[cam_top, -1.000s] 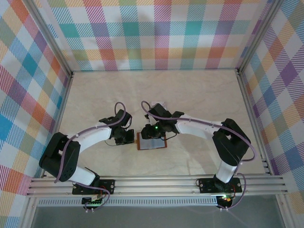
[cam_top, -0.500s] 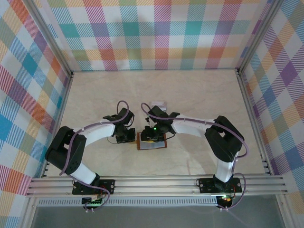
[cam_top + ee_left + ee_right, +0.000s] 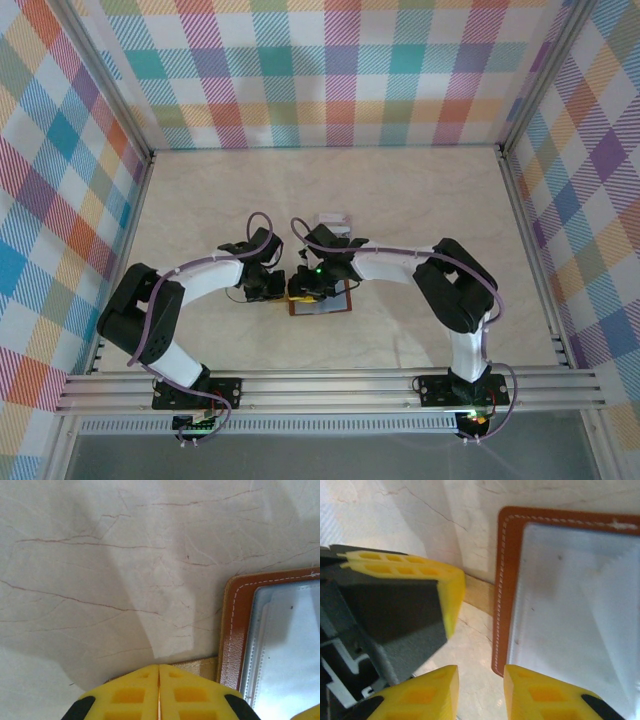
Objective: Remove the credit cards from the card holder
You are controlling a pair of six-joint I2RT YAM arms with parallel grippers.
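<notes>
The card holder (image 3: 330, 303) lies open on the table, with a brown stitched rim (image 3: 501, 580) around a pale grey lining (image 3: 285, 645). I cannot make out separate credit cards in the lining. A tan tab (image 3: 200, 667) sticks out from its left edge. My left gripper (image 3: 159, 676) is shut, and its tips (image 3: 452, 597) press down on that tab. My right gripper (image 3: 480, 690) hangs open over the holder's left edge (image 3: 305, 292), with the rim's corner between its fingers and one fingertip (image 3: 545, 692) above the lining.
A small pale flat object (image 3: 333, 217) lies on the table just behind the right arm. Checked walls (image 3: 320, 70) close the table at the back and both sides. Bare marble surface (image 3: 430, 200) stretches behind the arms.
The right gripper has shifted slightly left near the open holder's left edge, close to the left gripper. The left gripper stays put, still shut.
</notes>
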